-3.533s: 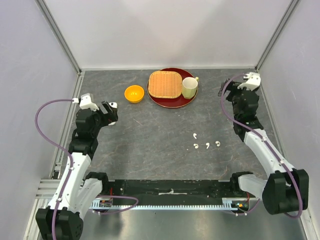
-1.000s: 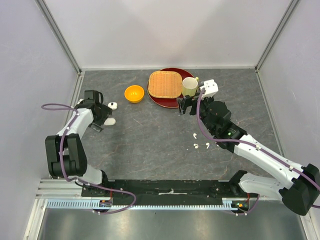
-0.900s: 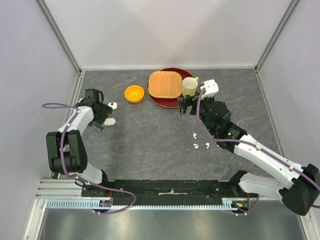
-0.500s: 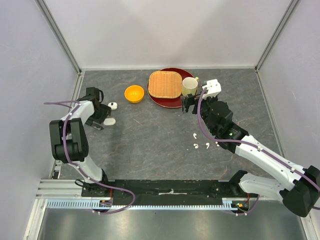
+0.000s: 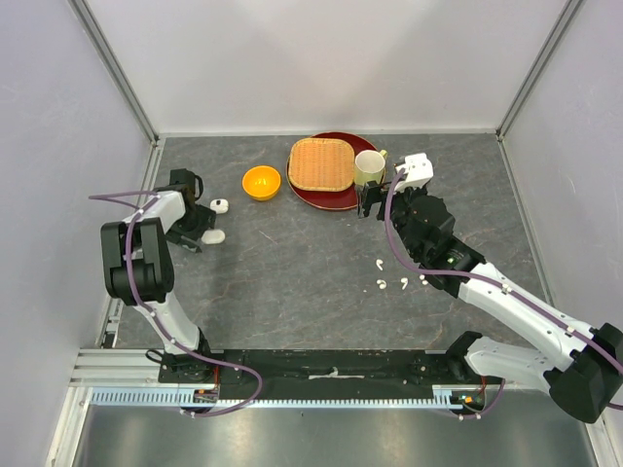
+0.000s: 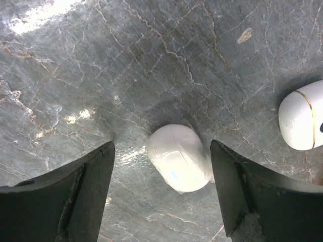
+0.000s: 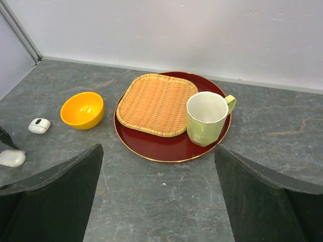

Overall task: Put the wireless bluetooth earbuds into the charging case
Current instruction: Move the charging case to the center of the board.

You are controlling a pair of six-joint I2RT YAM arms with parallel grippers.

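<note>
White case (image 6: 302,122) cut by right edge; earbuds (image 5: 382,285) seemingly too small to count.

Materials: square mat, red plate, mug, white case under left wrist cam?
Square mat: woven bamboo or rattan, matte; weave shows. Red plate: glossy lacquer or plastic, can't tell. Mug: pale green, faceted, likely glazed ceramic. White case: smooth glossy plastic, with highlights and a seam.

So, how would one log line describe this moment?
left gripper: open, either side of white case | right gripper: open, facing red plate | earbuds: loose on table
</note>
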